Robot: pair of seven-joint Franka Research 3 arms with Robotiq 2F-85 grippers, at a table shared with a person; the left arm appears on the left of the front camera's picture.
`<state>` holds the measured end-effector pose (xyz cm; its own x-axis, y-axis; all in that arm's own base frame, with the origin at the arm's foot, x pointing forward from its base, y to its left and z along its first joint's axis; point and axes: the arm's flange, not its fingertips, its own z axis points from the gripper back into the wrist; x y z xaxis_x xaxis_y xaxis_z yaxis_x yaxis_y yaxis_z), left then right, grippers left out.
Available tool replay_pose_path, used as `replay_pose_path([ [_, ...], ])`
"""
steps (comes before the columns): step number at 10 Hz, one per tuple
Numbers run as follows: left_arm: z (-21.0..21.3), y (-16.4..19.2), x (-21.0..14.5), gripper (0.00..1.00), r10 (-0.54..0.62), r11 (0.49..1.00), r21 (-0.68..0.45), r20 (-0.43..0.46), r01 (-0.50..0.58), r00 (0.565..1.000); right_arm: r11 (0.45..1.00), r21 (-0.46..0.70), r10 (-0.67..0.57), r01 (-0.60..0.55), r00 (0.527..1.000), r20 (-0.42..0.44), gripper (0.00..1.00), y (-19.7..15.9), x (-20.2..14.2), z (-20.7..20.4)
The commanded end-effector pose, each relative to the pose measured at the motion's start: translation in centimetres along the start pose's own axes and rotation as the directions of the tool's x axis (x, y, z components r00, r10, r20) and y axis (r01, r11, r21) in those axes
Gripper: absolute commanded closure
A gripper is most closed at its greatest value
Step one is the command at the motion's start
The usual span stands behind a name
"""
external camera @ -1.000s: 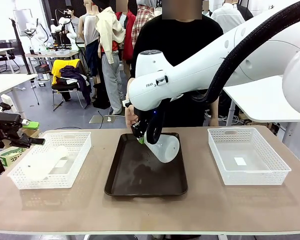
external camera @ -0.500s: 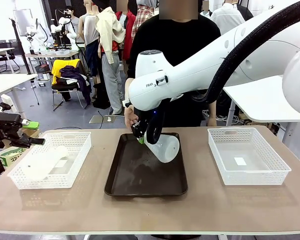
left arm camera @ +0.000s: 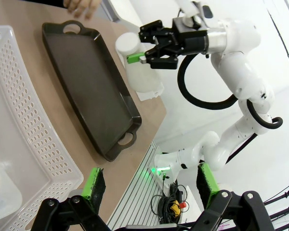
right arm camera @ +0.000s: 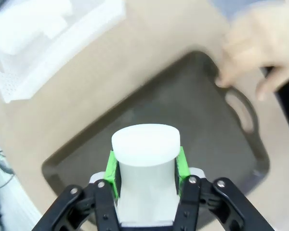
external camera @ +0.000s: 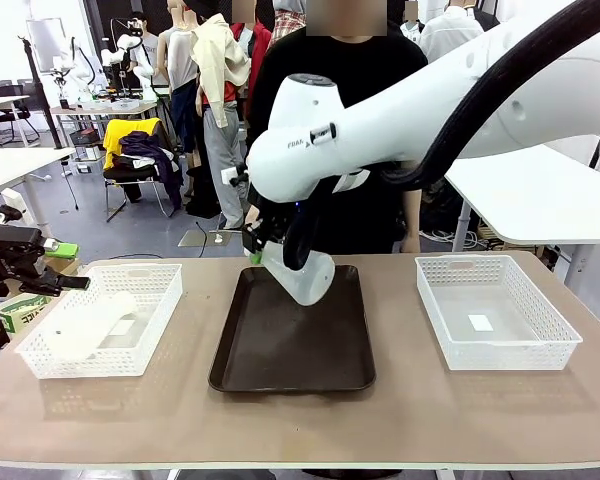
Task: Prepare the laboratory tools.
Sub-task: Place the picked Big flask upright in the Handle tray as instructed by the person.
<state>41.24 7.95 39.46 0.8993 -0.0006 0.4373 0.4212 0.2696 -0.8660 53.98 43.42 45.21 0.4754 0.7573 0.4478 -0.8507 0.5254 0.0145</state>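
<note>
My right hand (right arm camera: 145,166) grips a flask (external camera: 302,278) by its neck, tilted over the tray (external camera: 280,378). My left hand (left arm camera: 151,185) hangs released near a basket (external camera: 152,300), which seems to hold another flask (external camera: 85,326).

Beige worktop (external camera: 300,425): dark brown rectangular tray with end handles (external camera: 290,350) at centre, long axis running away from the camera. White plastic lattice basket (external camera: 80,367) to its left, second white lattice basket (external camera: 500,358) to its right, both apart from the tray. Small white label (external camera: 480,322) on the right basket's floor. Behind: person in black top (external camera: 370,60) at the far edge, chair draped with yellow and dark clothes (external camera: 135,150).
</note>
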Motion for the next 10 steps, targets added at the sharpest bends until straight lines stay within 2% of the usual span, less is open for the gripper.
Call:
replay_pose_path([
  [1, 0.1, -0.2, 0.1, 0.00, -0.004, 1.000, -0.010, 0.010, 0.004, 1.000, 0.968, 0.191, 0.132, -0.162, 0.978, 0.162, 1.00, -2.1, -4.2, 0.3],
  [3, 0.1, -0.2, 0.1, 0.00, -0.004, 1.000, -0.010, 0.010, 0.004, 1.000, 0.912, 0.234, 0.254, -0.338, 0.910, 0.326, 1.00, -3.6, -5.3, -0.4],
  [4, 0.1, -0.2, 0.1, 0.00, -0.004, 1.000, -0.010, 0.010, 0.004, 1.000, 0.871, 0.212, 0.330, -0.444, 0.846, 0.419, 1.00, -4.3, -6.0, -0.9],
  [5, 0.1, -0.2, 0.1, 0.00, -0.004, 1.000, -0.010, 0.010, 0.004, 1.000, 0.831, 0.229, 0.332, -0.506, 0.783, 0.526, 1.00, -5.2, -6.5, -1.0],
  [7, 0.1, -0.2, 0.1, 0.00, -0.004, 1.000, -0.010, 0.010, 0.004, 1.000, 0.798, 0.223, 0.280, -0.560, 0.672, 0.686, 1.00, -7.2, -8.1, -1.1],
  [8, 0.1, -0.2, 0.1, 0.00, -0.004, 1.000, -0.010, 0.010, 0.004, 1.000, 0.781, 0.221, 0.243, -0.584, 0.610, 0.755, 1.00, -8.0, -9.0, -1.3],
  [10, 0.1, -0.2, 0.1, 0.00, -0.004, 1.000, -0.010, 0.010, 0.004, 1.000, 0.758, 0.239, 0.157, -0.607, 0.526, 0.836, 1.00, -9.3, -10.2, -2.5],
])
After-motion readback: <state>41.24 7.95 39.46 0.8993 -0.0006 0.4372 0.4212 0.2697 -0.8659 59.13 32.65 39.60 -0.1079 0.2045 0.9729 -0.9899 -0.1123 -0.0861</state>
